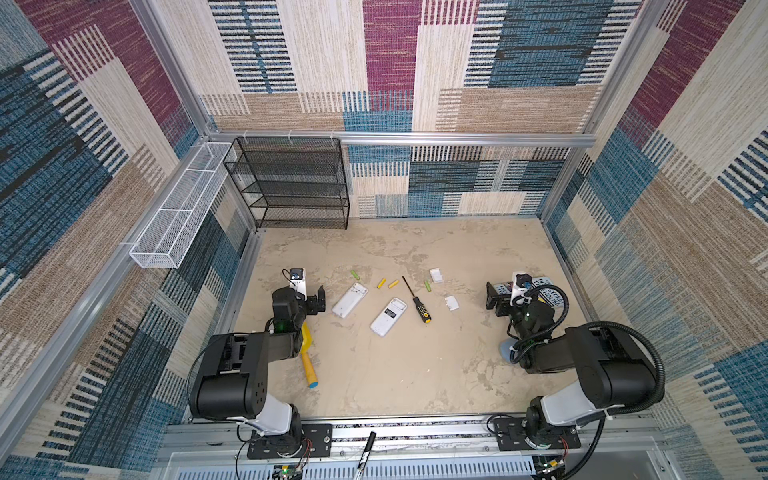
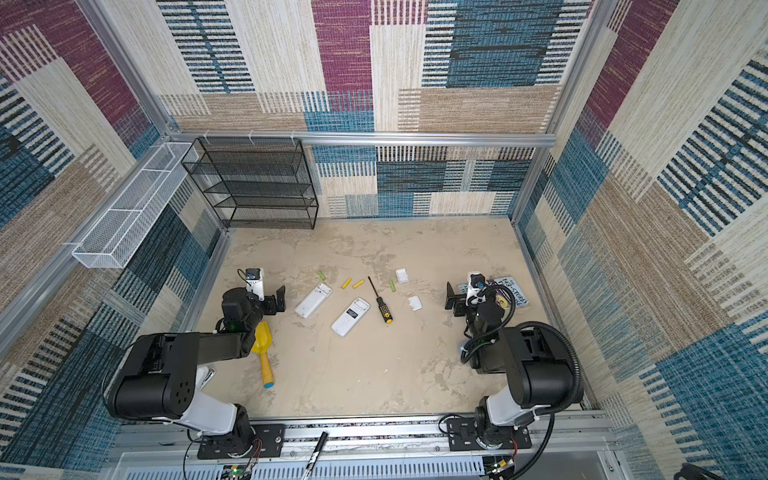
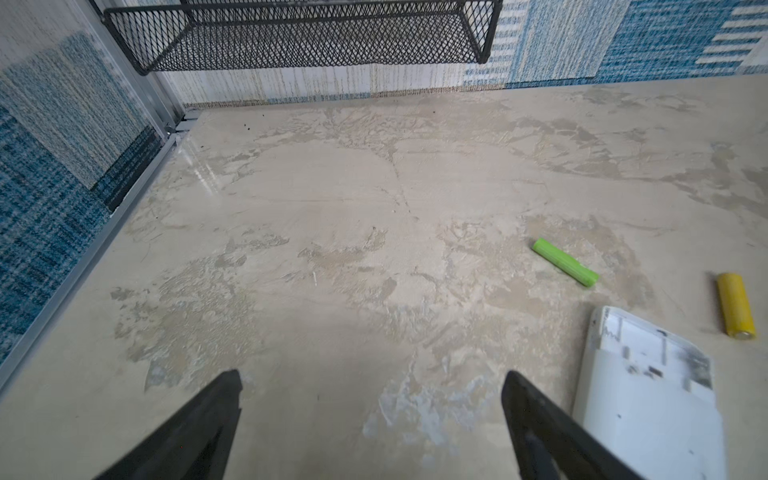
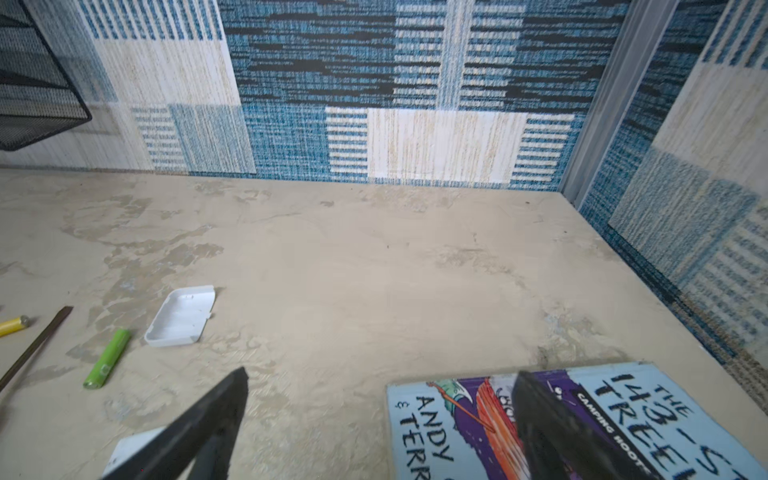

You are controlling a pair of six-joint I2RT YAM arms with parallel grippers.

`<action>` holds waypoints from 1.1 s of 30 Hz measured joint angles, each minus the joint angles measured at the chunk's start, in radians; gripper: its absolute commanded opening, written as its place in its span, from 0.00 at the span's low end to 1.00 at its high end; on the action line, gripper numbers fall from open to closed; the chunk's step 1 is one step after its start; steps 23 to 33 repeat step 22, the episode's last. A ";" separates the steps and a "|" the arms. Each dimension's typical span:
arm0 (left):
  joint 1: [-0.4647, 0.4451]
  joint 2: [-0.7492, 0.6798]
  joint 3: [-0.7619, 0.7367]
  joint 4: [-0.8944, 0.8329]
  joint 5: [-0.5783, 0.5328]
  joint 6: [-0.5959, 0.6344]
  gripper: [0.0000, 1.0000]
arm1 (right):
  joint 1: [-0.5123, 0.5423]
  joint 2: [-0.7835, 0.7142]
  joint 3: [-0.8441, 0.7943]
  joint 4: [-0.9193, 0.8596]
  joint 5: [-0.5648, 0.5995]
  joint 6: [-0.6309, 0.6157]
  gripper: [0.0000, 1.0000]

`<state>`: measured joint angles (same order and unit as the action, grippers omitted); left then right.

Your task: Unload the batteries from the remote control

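Across both top views, beige mottled worktop (image 1: 374, 374) carries two white plastic remotes lying back-up, left remote (image 1: 350, 300) and right remote (image 1: 388, 316), battery bays uncovered at their far ends; all four small cylindrical batteries lie loose on the worktop just beyond the remotes, none inside; bright green battery (image 1: 355, 274) farthest left, yellow battery (image 1: 380, 283) and its yellow twin (image 1: 393, 284) close together mid-row, second green battery (image 1: 427, 285) just right of the long black-and-yellow-handled screwdriver (image 1: 421, 309); white plastic bay cover (image 1: 436, 275) and a second cover (image 1: 451, 302) lie further right; left pincer (image 1: 305, 297) stands wide open just left of the left remote, gripping nothing; right pincer (image 1: 513, 298) wide open at a light-blue paperback book (image 1: 555, 293), gripping nothing; yellow toy shovel (image 1: 307, 357) lies partly under the left arm; black mesh rack (image 1: 291, 183) at the back wall.

Left wrist view: left pincer (image 3: 372, 376) spread over bare worktop, nothing between; bright green battery (image 3: 565, 262) and yellow battery (image 3: 735, 305) lie apart from the left remote (image 3: 648, 395), whose open bay looks empty.

Right wrist view: right pincer (image 4: 381, 374) spread, empty, one finger in front of the book (image 4: 469, 428); second green battery (image 4: 107, 359) lies between the bay cover (image 4: 180, 316) and the shaft of the screwdriver (image 4: 37, 345), touching neither.
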<state>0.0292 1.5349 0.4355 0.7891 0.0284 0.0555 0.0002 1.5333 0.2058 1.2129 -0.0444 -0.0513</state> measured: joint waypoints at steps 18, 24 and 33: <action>0.000 0.008 0.008 -0.011 0.000 0.000 0.99 | 0.000 0.002 0.001 0.023 0.053 0.021 1.00; 0.000 0.008 0.008 -0.011 0.000 0.000 0.99 | 0.000 0.002 0.003 0.023 0.051 0.021 1.00; 0.000 0.008 0.008 -0.011 0.000 0.000 0.99 | 0.000 0.002 0.003 0.023 0.051 0.021 1.00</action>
